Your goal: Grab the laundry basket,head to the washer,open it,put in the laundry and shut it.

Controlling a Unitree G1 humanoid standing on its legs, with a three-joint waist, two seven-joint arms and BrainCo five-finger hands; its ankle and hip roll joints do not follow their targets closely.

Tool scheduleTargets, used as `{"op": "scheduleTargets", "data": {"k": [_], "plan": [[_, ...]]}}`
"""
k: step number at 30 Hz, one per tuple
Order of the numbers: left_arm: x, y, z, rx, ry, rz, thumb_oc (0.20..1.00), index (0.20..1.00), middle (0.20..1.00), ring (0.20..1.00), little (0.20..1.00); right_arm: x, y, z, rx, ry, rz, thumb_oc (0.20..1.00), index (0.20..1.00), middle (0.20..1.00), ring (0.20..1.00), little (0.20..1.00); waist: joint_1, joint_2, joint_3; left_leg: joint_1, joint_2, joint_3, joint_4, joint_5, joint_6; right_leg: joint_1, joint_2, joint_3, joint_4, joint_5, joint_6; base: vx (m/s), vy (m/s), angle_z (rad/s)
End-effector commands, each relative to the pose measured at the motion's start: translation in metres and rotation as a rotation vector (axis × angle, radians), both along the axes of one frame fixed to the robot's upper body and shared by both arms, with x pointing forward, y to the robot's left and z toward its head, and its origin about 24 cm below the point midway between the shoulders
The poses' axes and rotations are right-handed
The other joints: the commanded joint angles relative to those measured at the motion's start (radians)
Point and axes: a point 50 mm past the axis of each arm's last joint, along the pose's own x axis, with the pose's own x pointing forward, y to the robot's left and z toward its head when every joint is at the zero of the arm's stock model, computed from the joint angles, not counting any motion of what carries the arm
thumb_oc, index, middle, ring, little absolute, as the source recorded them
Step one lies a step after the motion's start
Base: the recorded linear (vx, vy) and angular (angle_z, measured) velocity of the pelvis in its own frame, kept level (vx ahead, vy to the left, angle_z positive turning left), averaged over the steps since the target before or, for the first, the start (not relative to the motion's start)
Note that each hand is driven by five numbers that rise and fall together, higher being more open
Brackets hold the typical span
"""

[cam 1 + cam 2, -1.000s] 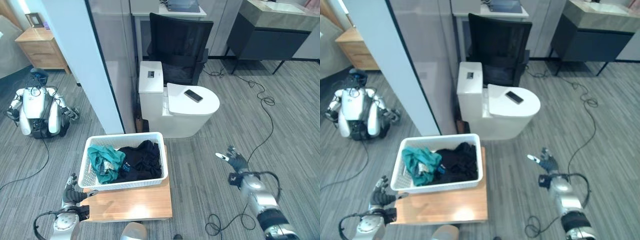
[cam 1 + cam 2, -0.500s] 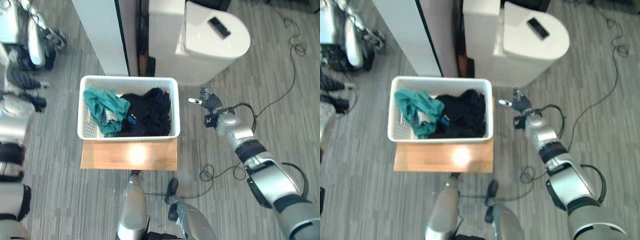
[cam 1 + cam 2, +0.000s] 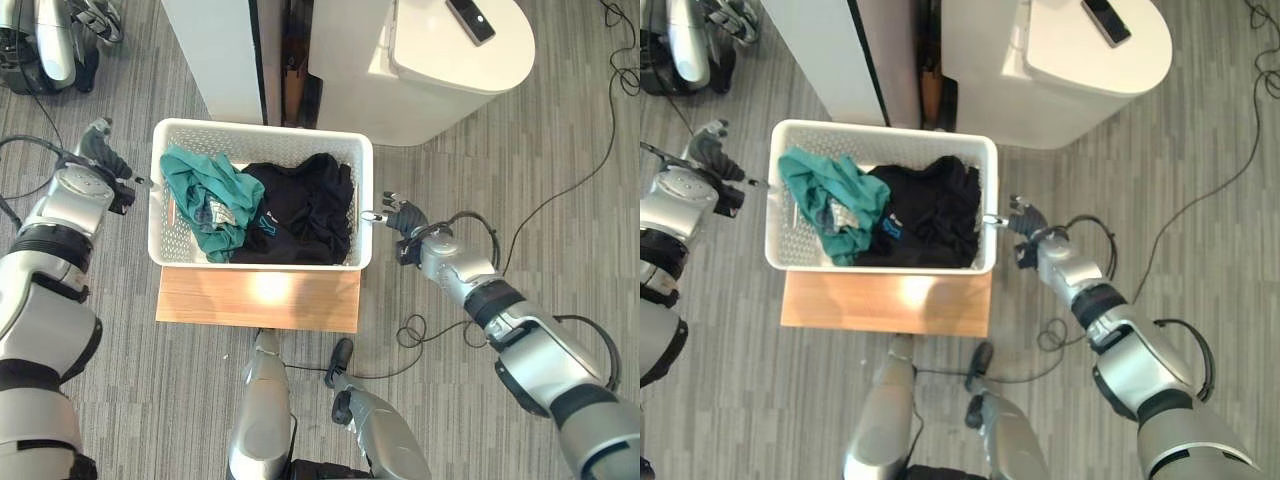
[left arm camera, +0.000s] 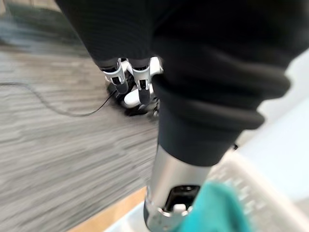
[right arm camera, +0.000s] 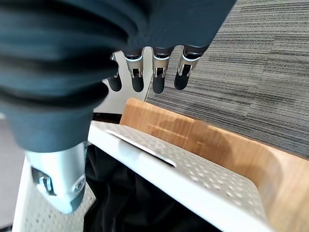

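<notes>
White perforated plastic laundry basket (image 3: 256, 135) w/ teal (image 3: 205, 200) & black clothes (image 3: 300, 210) sits on low wooden counter (image 3: 258, 300); left hand (image 3: 97, 150) just beside its left wall, right hand (image 3: 405, 218) at right rim, both w/ fingers relaxed, grasping nothing.
</notes>
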Motion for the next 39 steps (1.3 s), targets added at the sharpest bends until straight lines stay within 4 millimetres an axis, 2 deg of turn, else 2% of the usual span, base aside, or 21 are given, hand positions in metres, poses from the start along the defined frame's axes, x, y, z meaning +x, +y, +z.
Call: {"op": "scheduleTargets", "data": {"k": [1, 4, 5, 6, 10, 15, 24, 27, 32, 33, 34, 35, 37, 38, 39], "plan": [[0.000, 0.002, -0.003, -0.096, -0.021, 0.050, 1.000, 1.000, 1.000, 1.000, 1.000, 0.005, -0.001, 0.016, 0.022, -0.058, -0.012, 1.000, 1.000, 1.000, 1.000, 1.000, -0.012, -0.023, -0.027, -0.030, -0.014, 0.032, 0.099, -0.100, 0.051, -0.041, -0.101, 0.013, -0.052, 0.083, 0.041, 0.00, 0.000, 0.00], [0.004, -0.009, -0.015, -0.188, -0.029, 0.020, 1.000, 1.000, 1.000, 1.000, 1.000, 0.006, 0.003, 0.019, 0.013, -0.065, -0.012, 1.000, 1.000, 1.000, 1.000, 1.000, -0.015, -0.021, -0.027, -0.031, -0.016, 0.032, 0.099, -0.100, 0.051, -0.040, -0.102, 0.011, -0.052, 0.081, 0.040, 0.00, 0.000, 0.00], [0.007, -0.020, -0.022, -0.221, -0.040, -0.022, 1.000, 1.000, 1.000, 1.000, 1.000, 0.007, 0.003, 0.020, 0.005, -0.065, -0.018, 1.000, 1.000, 1.000, 1.000, 1.000, -0.015, -0.016, -0.026, -0.032, -0.018, 0.032, 0.098, -0.100, 0.051, -0.039, -0.104, 0.007, -0.051, 0.081, 0.040, 0.00, 0.000, 0.00], [0.007, -0.020, -0.022, -0.221, -0.039, -0.022, 1.000, 1.000, 1.000, 1.000, 1.000, 0.007, 0.003, 0.019, 0.005, -0.065, -0.018, 1.000, 1.000, 1.000, 1.000, 1.000, -0.016, -0.016, -0.026, -0.032, -0.018, 0.032, 0.098, -0.100, 0.050, -0.039, -0.104, 0.007, -0.051, 0.081, 0.040, 0.00, 0.000, 0.00], [0.010, -0.043, -0.034, -0.273, -0.048, -0.120, 1.000, 1.000, 1.000, 1.000, 1.000, 0.007, 0.003, 0.020, -0.024, -0.069, -0.025, 1.000, 1.000, 1.000, 1.000, 1.000, -0.017, -0.008, -0.023, -0.032, -0.021, 0.031, 0.097, -0.100, 0.051, -0.039, -0.107, 0.001, -0.050, 0.082, 0.040, 0.00, 0.005, 0.02], [0.010, -0.060, -0.044, -0.301, -0.041, -0.173, 1.000, 1.000, 1.000, 1.000, 1.000, 0.007, 0.004, 0.022, -0.024, -0.080, -0.036, 1.000, 1.000, 1.000, 1.000, 1.000, -0.025, -0.002, -0.021, -0.037, -0.021, 0.029, 0.095, -0.098, 0.051, -0.045, -0.112, -0.005, -0.045, 0.080, 0.041, 0.00, 0.011, 0.05], [0.008, -0.058, -0.070, -0.327, 0.025, -0.104, 1.000, 1.000, 1.000, 1.000, 1.000, 0.011, 0.003, 0.030, -0.030, -0.101, -0.058, 1.000, 1.000, 1.000, 1.000, 1.000, -0.032, -0.006, 0.003, -0.049, -0.016, 0.035, 0.107, -0.107, 0.052, -0.063, -0.109, 0.001, -0.038, 0.080, 0.040, 0.00, 0.000, 0.00], [0.006, -0.053, -0.083, -0.332, 0.073, -0.045, 1.000, 1.000, 1.000, 1.000, 1.000, 0.013, -0.002, 0.025, -0.049, -0.077, -0.082, 1.000, 1.000, 1.000, 1.000, 1.000, -0.038, -0.013, 0.005, -0.067, -0.015, 0.035, 0.113, -0.109, 0.052, -0.079, -0.107, 0.004, -0.038, 0.082, 0.039, 0.00, 0.000, 0.00], [0.005, -0.053, -0.091, -0.313, 0.117, -0.025, 1.000, 1.000, 1.000, 1.000, 1.000, 0.014, -0.008, 0.017, -0.079, -0.026, -0.112, 1.000, 1.000, 1.000, 1.000, 1.000, -0.040, -0.018, 0.005, -0.082, -0.015, 0.034, 0.116, -0.110, 0.053, -0.092, -0.106, 0.004, -0.039, 0.084, 0.038, 0.00, 0.000, -0.02], [0.005, -0.053, -0.093, -0.309, 0.132, -0.020, 0.592, 0.592, 0.592, 0.592, 0.592, 0.015, -0.009, 0.014, -0.090, -0.006, -0.121, 1.000, 1.000, 1.000, 1.000, 1.000, -0.042, -0.020, 0.005, -0.086, -0.015, 0.035, 0.116, -0.109, 0.053, -0.095, -0.105, 0.005, -0.040, 0.085, 0.037, 0.00, 0.000, 0.00], [0.004, -0.054, -0.096, -0.303, 0.152, -0.013, 0.313, 0.313, 0.313, 0.313, 0.313, 0.015, -0.010, 0.009, -0.097, 0.018, -0.132, 1.000, 1.000, 1.000, 1.000, 1.000, -0.042, -0.021, 0.005, -0.089, -0.015, 0.033, 0.116, -0.109, 0.053, -0.098, -0.104, 0.005, -0.040, 0.085, 0.037, 0.00, 0.000, 0.00], [0.004, -0.056, -0.100, -0.288, 0.176, -0.005, 0.200, 0.200, 0.200, 0.200, 0.200, 0.015, -0.010, 0.003, -0.099, 0.055, -0.149, 1.000, 1.000, 1.000, 1.000, 1.000, -0.041, -0.023, 0.005, -0.097, -0.017, 0.031, 0.118, -0.110, 0.054, -0.104, -0.104, 0.007, -0.041, 0.086, 0.037, 0.02, 0.003, -0.03], [0.004, -0.058, -0.102, -0.283, 0.191, -0.004, 0.200, 0.200, 0.200, 0.200, 0.200, 0.015, -0.012, 0.000, -0.098, 0.076, -0.166, 1.000, 1.000, 1.000, 1.000, 1.000, -0.041, -0.023, 0.005, -0.101, -0.018, 0.030, 0.120, -0.110, 0.055, -0.108, -0.104, 0.008, -0.041, 0.085, 0.036, 0.00, 0.000, 0.00], [0.005, -0.062, -0.103, -0.259, 0.204, -0.015, 0.200, 0.200, 0.200, 0.200, 0.200, 0.015, -0.013, -0.004, -0.098, 0.107, -0.185, 0.539, 0.539, 0.539, 0.539, 0.539, -0.039, -0.023, 0.005, -0.107, -0.019, 0.029, 0.120, -0.110, 0.055, -0.111, -0.104, 0.009, -0.042, 0.085, 0.035, 0.00, 0.000, 0.00], [0.006, -0.065, -0.102, -0.244, 0.202, -0.027, 0.200, 0.200, 0.200, 0.200, 0.200, 0.015, -0.013, -0.005, -0.093, 0.114, -0.194, 0.385, 0.385, 0.385, 0.385, 0.385, -0.039, -0.023, 0.005, -0.109, -0.021, 0.027, 0.120, -0.111, 0.056, -0.113, -0.105, 0.009, -0.043, 0.085, 0.035, 0.00, 0.000, 0.00]]}}
